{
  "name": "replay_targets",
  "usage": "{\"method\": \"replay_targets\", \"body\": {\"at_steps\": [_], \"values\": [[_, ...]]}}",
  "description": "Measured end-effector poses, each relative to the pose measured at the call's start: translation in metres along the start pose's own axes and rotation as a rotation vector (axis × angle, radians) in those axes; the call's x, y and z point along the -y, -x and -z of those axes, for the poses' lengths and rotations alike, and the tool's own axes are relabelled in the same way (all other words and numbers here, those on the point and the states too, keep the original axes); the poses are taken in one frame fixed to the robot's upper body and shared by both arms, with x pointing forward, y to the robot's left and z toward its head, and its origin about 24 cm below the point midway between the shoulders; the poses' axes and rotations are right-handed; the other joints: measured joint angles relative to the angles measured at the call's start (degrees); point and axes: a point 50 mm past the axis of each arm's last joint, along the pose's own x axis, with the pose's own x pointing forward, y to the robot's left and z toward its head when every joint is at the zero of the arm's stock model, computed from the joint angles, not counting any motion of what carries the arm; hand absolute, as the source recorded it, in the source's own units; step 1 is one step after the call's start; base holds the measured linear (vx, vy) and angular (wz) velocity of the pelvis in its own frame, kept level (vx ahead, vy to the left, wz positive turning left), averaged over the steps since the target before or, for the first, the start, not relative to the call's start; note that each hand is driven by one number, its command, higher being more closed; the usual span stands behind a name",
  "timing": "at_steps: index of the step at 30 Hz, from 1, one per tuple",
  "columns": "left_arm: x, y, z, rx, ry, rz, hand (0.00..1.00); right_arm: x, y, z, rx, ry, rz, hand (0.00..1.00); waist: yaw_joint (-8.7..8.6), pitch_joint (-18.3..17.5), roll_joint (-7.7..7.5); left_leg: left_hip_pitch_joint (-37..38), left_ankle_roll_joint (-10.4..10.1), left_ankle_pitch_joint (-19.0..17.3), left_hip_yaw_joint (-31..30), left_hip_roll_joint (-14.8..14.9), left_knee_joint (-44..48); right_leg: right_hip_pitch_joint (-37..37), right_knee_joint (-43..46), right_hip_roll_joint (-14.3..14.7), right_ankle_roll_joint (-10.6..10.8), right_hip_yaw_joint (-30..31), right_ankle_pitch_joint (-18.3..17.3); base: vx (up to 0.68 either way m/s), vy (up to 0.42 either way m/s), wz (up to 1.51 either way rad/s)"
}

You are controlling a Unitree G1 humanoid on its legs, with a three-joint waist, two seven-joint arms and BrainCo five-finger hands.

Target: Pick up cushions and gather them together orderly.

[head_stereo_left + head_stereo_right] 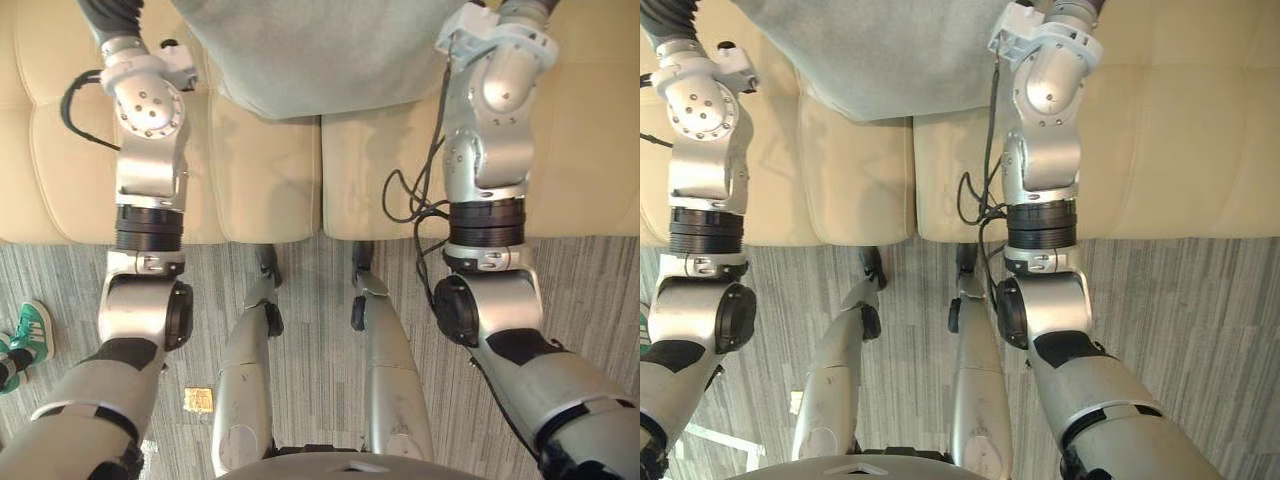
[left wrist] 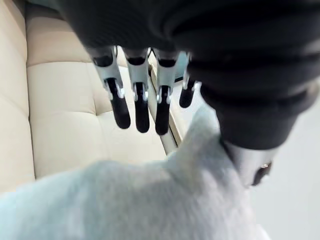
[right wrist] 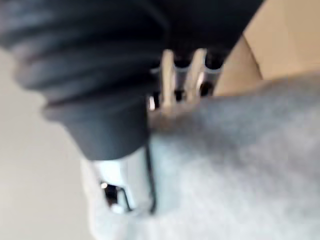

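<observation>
Grey cushion [image 1: 300,50] near straight left fingers [image 2: 120,107]; right hand [image 3: 168,80] partly hidden by it, grip unclear.

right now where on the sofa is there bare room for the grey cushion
Bare: the sofa seat right of the grey cushion, and the front strip before it. Crowded: mid-back, where the left robot hand and right robot hand meet the cushion.

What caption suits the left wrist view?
Left robot hand, fingers straight, by a pale grey cushion, cream sofa beyond.
</observation>
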Motion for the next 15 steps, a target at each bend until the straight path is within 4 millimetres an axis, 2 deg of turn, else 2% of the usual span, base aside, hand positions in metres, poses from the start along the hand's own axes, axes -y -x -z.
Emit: {"method": "replay_targets", "body": {"at_steps": [1,4,8,10,12,14,15], "values": [[-0.014,-0.007,-0.001,0.001,-0.002,-0.030,0.00,0.004,-0.005,-0.005,0.011,-0.013,0.007,0.00,0.02,0.0,0.00,0.1,0.4,0.3,0.0,0.0,-0.1,0.1,0.1,-0.1,0.0,0.0,0.0,0.04,-0.004,0.02],[-0.035,-0.018,-0.001,0.005,-0.029,-0.065,0.00,0.011,-0.019,-0.020,0.058,-0.014,0.014,0.00,0.37,0.0,0.00,1.9,-0.1,1.2,0.1,-0.2,-1.7,1.3,0.1,-0.2,-0.2,-0.5,-0.1,0.05,-0.017,0.05],[-0.055,-0.025,0.001,0.009,-0.088,-0.064,0.00,0.016,-0.034,-0.043,0.132,0.008,-0.023,0.00,0.46,0.0,0.00,4.4,-0.2,1.4,-0.2,-0.2,-2.8,3.7,-0.1,-0.2,-0.3,-1.3,-0.5,0.04,-0.036,0.06],[-0.071,-0.025,0.004,0.010,-0.137,-0.075,0.00,0.026,-0.043,-0.057,0.185,0.046,-0.039,0.00,0.41,0.0,0.00,5.0,-0.2,1.4,-0.3,-0.3,-3.0,4.4,-0.2,-0.3,-0.2,-1.4,-0.8,0.04,-0.031,0.07],[-0.096,-0.019,0.015,-0.018,-0.212,-0.086,0.00,0.046,-0.047,-0.064,0.223,0.146,-0.040,0.00,0.19,0.0,-0.03,6.1,-0.4,1.1,-0.2,-0.6,-3.6,5.4,-0.1,-0.8,-0.2,-2.0,-1.4,0.05,-0.020,0.11],[-0.126,0.001,0.030,-0.055,-0.269,-0.114,0.00,0.076,-0.030,-0.059,0.223,0.236,-0.056,0.00,0.04,0.0,-0.03,7.2,0.0,1.2,-0.6,-0.6,-3.3,7.1,-0.1,-1.0,-0.3,-2.8,-1.7,0.07,-0.034,0.11],[-0.132,0.006,0.033,-0.065,-0.284,-0.116,0.00,0.082,-0.026,-0.056,0.214,0.251,-0.059,0.00,0.01,0.0,-0.03,7.4,0.0,1.1,-0.6,-0.5,-3.1,7.4,-0.1,-1.0,-0.3,-2.9,-1.7,0.07,-0.033,0.08]]}}
